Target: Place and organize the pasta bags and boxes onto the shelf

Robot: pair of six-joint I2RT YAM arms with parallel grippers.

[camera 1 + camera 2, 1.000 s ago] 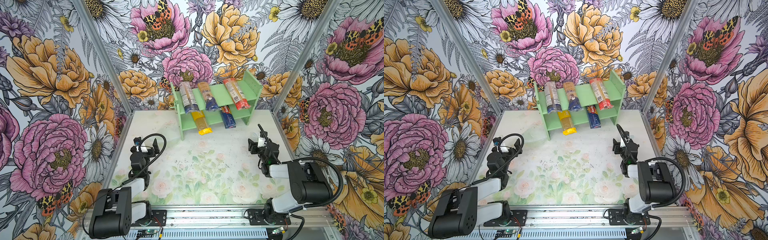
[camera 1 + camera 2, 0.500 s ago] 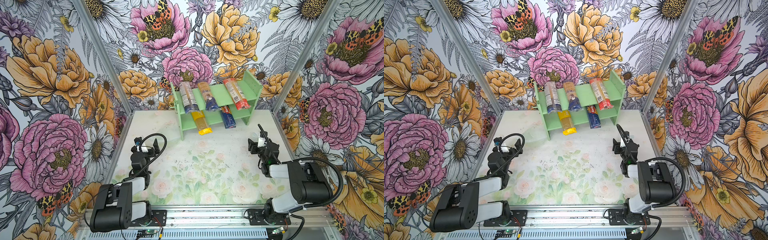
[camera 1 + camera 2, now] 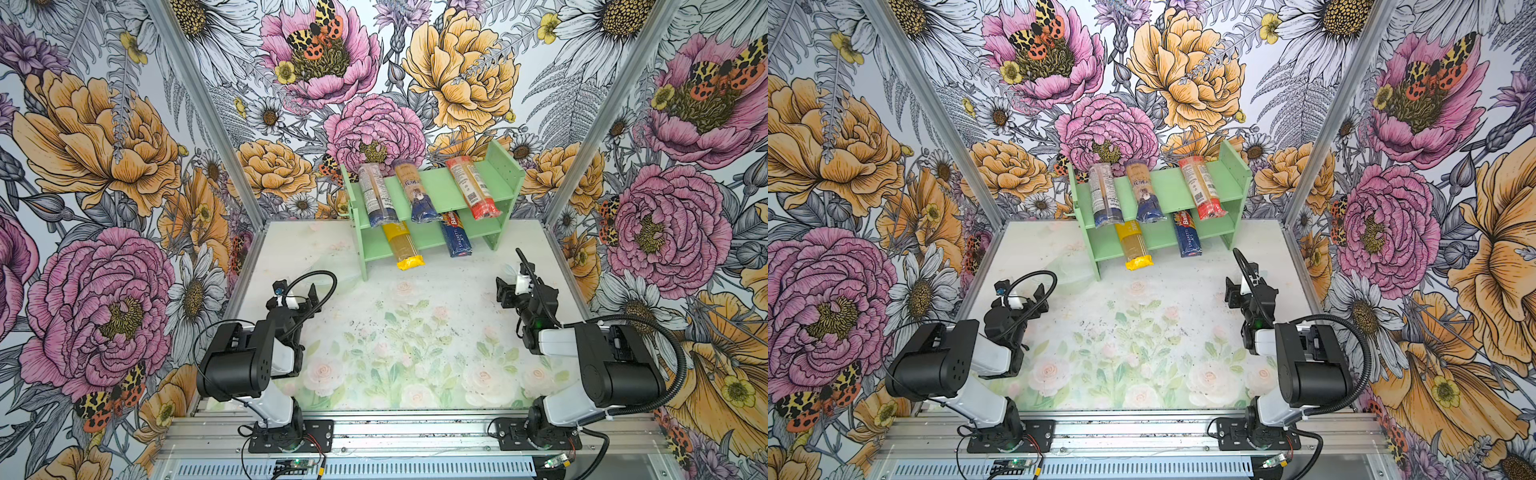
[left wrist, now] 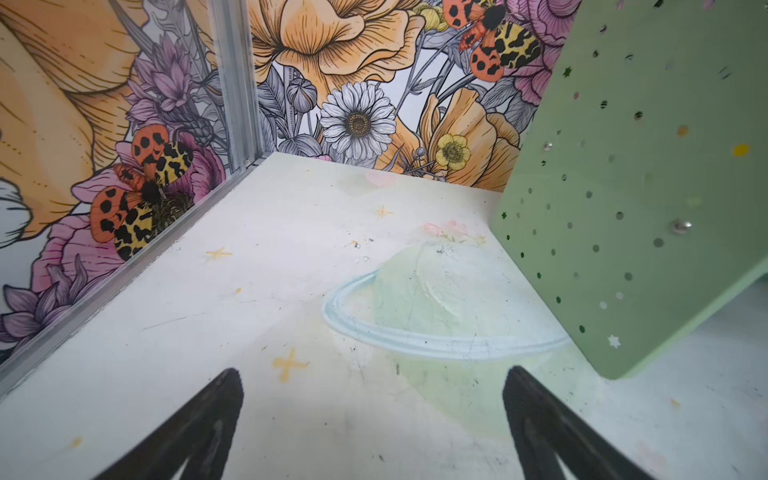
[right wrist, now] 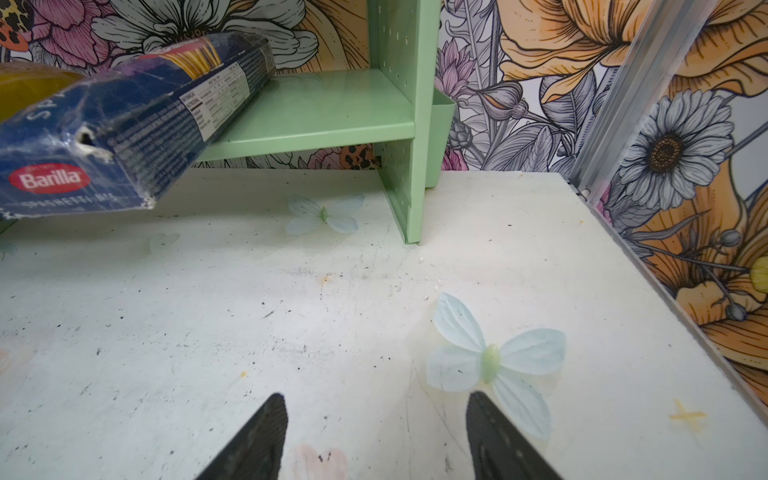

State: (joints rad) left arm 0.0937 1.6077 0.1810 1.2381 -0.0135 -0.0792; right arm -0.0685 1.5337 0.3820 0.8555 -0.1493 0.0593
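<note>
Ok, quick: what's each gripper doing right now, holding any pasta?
Left gripper: open, holding nothing.
Right gripper: open, holding nothing; the dark blue cardboard Barilla spaghetti box lies on the mint-green wooden shelf.

the dark blue box (image 5: 124, 137) reads "barilla" and "spaghetti" on its end.

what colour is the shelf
The shelf is mint green, clearest in the right wrist view.

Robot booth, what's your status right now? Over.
Left gripper and right gripper: jaws open, empty. Five packs on the shelf, yellow bag and Barilla box overhanging below. Nothing in the way on the table.
</note>
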